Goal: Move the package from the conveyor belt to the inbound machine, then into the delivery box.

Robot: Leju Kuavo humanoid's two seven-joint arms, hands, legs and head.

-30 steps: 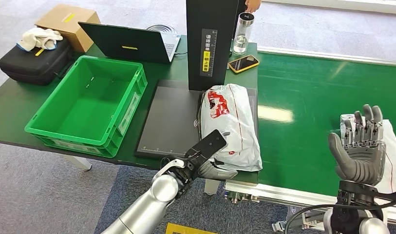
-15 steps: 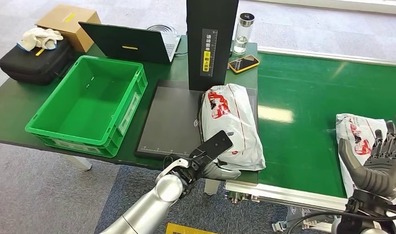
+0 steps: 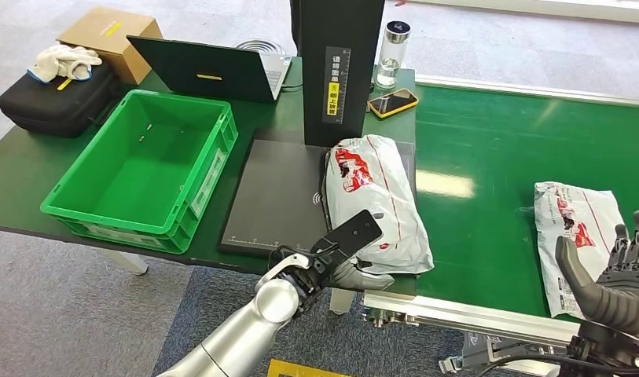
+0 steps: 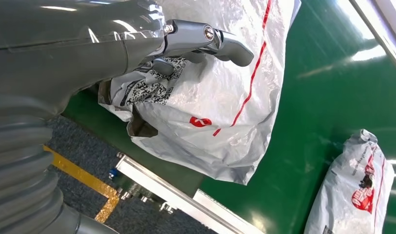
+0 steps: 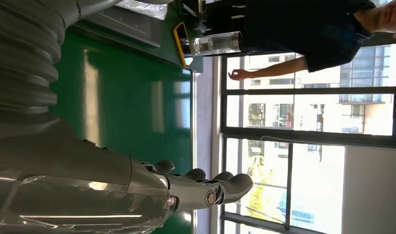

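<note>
Head view, with both wrist views. A white package (image 3: 376, 206) lies on the dark scanner pad (image 3: 277, 192) of the inbound machine (image 3: 336, 69), its long axis running near to far and its near end overhanging the pad's near edge. The left hand (image 3: 349, 263) is at that near end; the left wrist view shows a finger (image 4: 230, 41) laid over the crumpled plastic by the label, so the hand appears to hold the bag's near end, though the grip underneath is hidden. The empty green box (image 3: 141, 170) stands to the left of the pad, just beside it, so the coming move is judged to be a carry leftward across the pad's near edge; the left hand is the nearer one by far. The box's right wall, which rises above the pad, is the one obstacle on that path. A second package (image 3: 577, 236) lies on the green belt (image 3: 489, 149) at the right, also long axis near to far, just beyond the right hand (image 3: 618, 275), which is raised with fingers apart and holds nothing. At the far side of the desk stand a laptop (image 3: 208, 71), a phone (image 3: 393, 101) and a bottle (image 3: 389, 51); a black case (image 3: 56, 98) and a carton (image 3: 112, 35) sit at the far left, all off the path.
</note>
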